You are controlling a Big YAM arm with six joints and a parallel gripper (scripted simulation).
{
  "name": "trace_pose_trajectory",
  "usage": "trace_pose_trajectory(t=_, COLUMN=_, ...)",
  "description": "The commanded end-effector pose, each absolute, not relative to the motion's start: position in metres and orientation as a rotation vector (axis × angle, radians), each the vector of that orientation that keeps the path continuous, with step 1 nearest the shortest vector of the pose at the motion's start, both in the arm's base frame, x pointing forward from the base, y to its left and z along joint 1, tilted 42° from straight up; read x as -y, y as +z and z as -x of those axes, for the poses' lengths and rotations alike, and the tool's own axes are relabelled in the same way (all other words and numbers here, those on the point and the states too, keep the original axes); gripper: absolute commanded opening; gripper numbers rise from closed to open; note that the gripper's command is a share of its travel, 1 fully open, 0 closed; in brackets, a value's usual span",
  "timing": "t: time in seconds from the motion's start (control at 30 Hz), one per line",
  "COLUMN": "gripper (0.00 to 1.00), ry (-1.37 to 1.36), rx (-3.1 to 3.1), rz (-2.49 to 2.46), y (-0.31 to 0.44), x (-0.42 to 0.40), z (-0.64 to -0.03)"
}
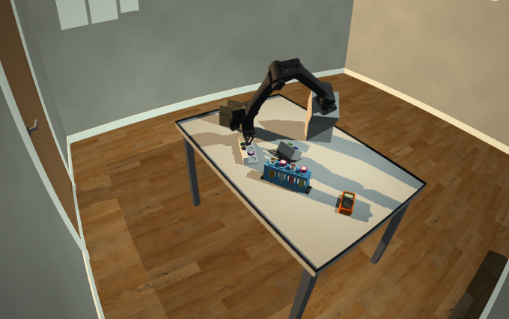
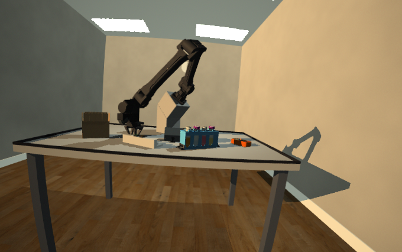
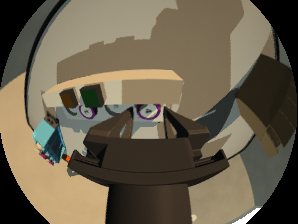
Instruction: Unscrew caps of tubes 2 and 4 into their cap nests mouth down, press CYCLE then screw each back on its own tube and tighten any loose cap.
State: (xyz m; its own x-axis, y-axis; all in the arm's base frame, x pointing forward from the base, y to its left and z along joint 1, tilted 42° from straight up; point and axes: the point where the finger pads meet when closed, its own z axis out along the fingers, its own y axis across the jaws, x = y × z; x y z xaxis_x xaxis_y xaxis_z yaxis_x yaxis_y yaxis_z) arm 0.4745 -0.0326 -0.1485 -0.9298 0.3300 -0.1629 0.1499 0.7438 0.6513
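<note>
My gripper (image 1: 246,144) (image 2: 133,131) (image 3: 148,110) is down over the far end of the cap tray (image 1: 245,160) (image 2: 142,142), fingers parted. A purple-ringed cap (image 3: 145,111) lies flat in the nest between the fingers, which stand a little off its sides. A second purple cap (image 1: 251,153) (image 3: 87,110) lies in another nest of the tray. The blue tube rack (image 1: 286,176) (image 2: 198,138) (image 3: 48,137) holds two tubes with magenta caps (image 1: 283,162) (image 1: 302,168) and two open tubes (image 1: 272,159) (image 1: 293,165). The tray's two lamps (image 3: 68,98) (image 3: 91,94) look dark.
The grey key housing (image 1: 289,150) with a green key (image 1: 290,143) and a blue key (image 1: 295,147) stands just behind the rack. A brown box (image 1: 227,112) (image 2: 95,124) is close behind the gripper. An orange multimeter (image 1: 346,202) (image 2: 240,142) lies towards the near right.
</note>
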Motion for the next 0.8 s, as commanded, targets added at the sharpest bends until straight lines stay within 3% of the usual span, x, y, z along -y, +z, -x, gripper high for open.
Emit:
trace_pose_trajectory(t=0.0, gripper=0.47, ry=0.953, rx=-2.656, rz=-0.388, y=-0.127, x=0.054, z=-0.470)
trace_pose_trajectory(t=0.77, gripper=0.47, ry=0.930, rx=-2.639, rz=-0.369, y=-0.051, x=0.115, z=-0.449)
